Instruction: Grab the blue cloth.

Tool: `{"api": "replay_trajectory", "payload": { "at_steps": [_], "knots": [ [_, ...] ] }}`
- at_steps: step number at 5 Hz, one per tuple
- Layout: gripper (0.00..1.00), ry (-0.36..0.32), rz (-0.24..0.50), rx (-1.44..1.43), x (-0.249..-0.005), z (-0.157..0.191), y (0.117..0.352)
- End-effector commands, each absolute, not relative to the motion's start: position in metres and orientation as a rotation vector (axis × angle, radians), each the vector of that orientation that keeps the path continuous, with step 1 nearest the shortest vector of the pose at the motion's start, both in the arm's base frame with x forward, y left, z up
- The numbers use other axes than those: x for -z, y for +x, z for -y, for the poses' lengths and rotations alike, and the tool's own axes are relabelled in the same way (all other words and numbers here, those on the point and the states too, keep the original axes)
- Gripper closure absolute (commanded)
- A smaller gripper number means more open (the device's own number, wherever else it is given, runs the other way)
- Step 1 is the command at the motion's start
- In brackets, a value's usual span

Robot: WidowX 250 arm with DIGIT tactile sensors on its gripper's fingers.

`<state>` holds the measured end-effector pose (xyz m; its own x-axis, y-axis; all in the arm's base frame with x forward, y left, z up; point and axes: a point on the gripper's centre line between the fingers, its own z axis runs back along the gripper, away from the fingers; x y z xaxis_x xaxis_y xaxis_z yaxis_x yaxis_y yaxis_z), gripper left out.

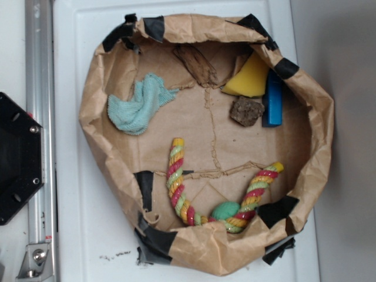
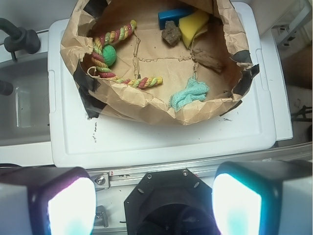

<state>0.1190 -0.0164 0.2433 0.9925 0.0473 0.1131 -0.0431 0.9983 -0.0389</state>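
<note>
nothing is being held yet: the jaws are being kept wide open, empty, the blue cloth [image 2: 189,95] lying well ahead of them.

A white plastic lid [image 1: 106,235] beside a metal rail [image 1: 40,117], evenly lit.

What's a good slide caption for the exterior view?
Pale blue cloth lies untouched in a paper bag beside a rope toy, yellow sponge and blue block.

Paper-bag tub [image 1: 94,117] on white worktop [image 1: 82,35]. Blue cloth [image 1: 140,107] crumpled at its upper left. Yellow sponge wedge [image 1: 249,79] touches blue block [image 1: 274,100]; brown chunk [image 1: 246,111] just beside both. Rope toy [image 1: 176,176] curls around green ball [image 1: 225,211].
</note>
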Motion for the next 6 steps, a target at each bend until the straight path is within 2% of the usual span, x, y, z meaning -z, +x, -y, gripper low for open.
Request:
{"api": "replay_trajectory", "payload": {
  "at_steps": [1, 2, 3, 4, 5, 6],
  "knots": [
    [0.00, -0.036, 0.114, -0.045, -0.243, 0.016, 0.119],
    [0.00, 0.017, 0.087, 0.005, -0.211, 0.005, 0.155],
    [0.00, 0.030, 0.092, 0.080, -0.176, -0.003, 0.196],
    [0.00, -0.014, 0.065, 0.143, -0.144, -0.013, 0.219],
    [0.00, -0.012, 0.006, 0.166, -0.106, -0.021, 0.232],
    [0.00, 0.017, -0.022, 0.224, -0.076, -0.015, 0.231]
  ]
}}
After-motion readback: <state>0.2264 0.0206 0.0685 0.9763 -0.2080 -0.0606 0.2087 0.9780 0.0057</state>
